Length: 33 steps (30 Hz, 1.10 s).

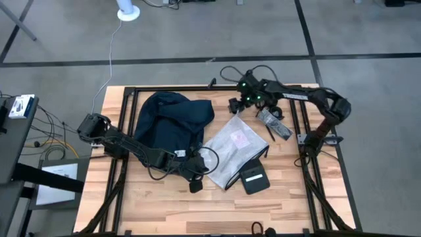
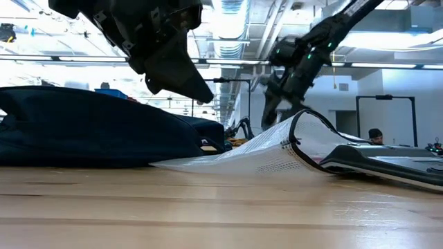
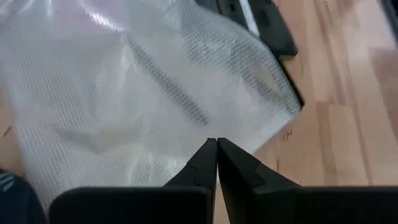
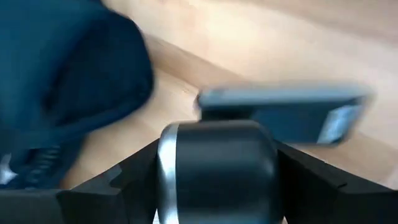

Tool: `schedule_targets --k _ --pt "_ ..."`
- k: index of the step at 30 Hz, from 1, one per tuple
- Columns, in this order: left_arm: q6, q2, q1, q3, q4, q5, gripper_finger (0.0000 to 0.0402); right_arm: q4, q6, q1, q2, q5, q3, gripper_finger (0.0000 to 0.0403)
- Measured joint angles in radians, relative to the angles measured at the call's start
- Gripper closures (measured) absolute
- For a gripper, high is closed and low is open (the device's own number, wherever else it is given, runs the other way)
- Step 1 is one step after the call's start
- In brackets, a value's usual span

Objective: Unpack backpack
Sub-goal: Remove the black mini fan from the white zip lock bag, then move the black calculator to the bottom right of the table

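On the desk (image 1: 164, 210), left of centre: the backpack (image 1: 168, 122), slumped, edge overlapped by the clear plastic bag (image 1: 233, 150). Near the bag's lower corner, seen from above and from the wrist: left gripper (image 3: 216, 149), jaws together, empty. Past the bag's far corner: right gripper (image 1: 245, 100), jaws clamped on a dark round-ended object (image 4: 214, 168). Front desk strip bare.

No text, number or brand can be read in any view. The clear crinkly plastic bag (image 1: 234, 149) carries a small pinkish label, its print too small to read; the flat black pouch (image 1: 254, 178) shows a pale label, likewise illegible.
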Motion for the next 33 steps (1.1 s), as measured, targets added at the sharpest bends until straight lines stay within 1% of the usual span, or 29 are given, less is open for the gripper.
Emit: schedule_targets --k 6,11,15,19,22,24,26,27,29,31,33 --pt "0.000 0.000 0.000 0.000 -0.004 0.000 0.0402 -0.016 -0.008 -0.023 -0.155 -0.027 0.000 0.0137" --pt "0.000 0.000 0.000 0.000 -0.001 0.001 0.0402 -0.077 0.000 -0.066 -0.221 -0.027 0.002 0.0137" --pt "-0.013 0.000 -0.002 0.000 -0.002 0.001 0.0402 -0.172 0.007 -0.082 -0.250 -0.026 0.001 0.0136" --pt "-0.019 0.000 -0.007 0.000 -0.006 0.002 0.0402 -0.313 -0.033 -0.030 -0.307 -0.037 0.001 0.0136" --pt "-0.019 0.000 -0.012 0.000 -0.008 0.002 0.0402 -0.463 -0.073 0.067 -0.365 -0.046 0.000 0.0136" --pt "-0.019 0.000 -0.012 0.000 -0.021 0.002 0.0402 -0.554 -0.087 0.163 -0.408 -0.048 -0.003 0.0137" --pt "-0.019 0.000 -0.008 0.000 -0.030 0.001 0.0402 -0.606 -0.075 0.281 -0.454 -0.049 -0.029 0.0137" --pt "-0.019 0.000 -0.004 0.000 -0.030 -0.001 0.0402 -0.618 -0.048 0.343 -0.477 -0.043 -0.050 0.0137" --pt "-0.013 0.000 0.009 0.000 -0.028 -0.004 0.0402 -0.608 0.052 0.470 -0.520 0.005 -0.104 0.0137" --pt "0.003 0.000 0.023 0.000 -0.015 -0.006 0.0402 -0.582 0.181 0.591 -0.551 0.067 -0.176 0.0137" --pt "0.017 0.000 0.037 0.000 -0.009 -0.006 0.0402 -0.533 0.314 0.699 -0.562 0.098 -0.249 0.0137"
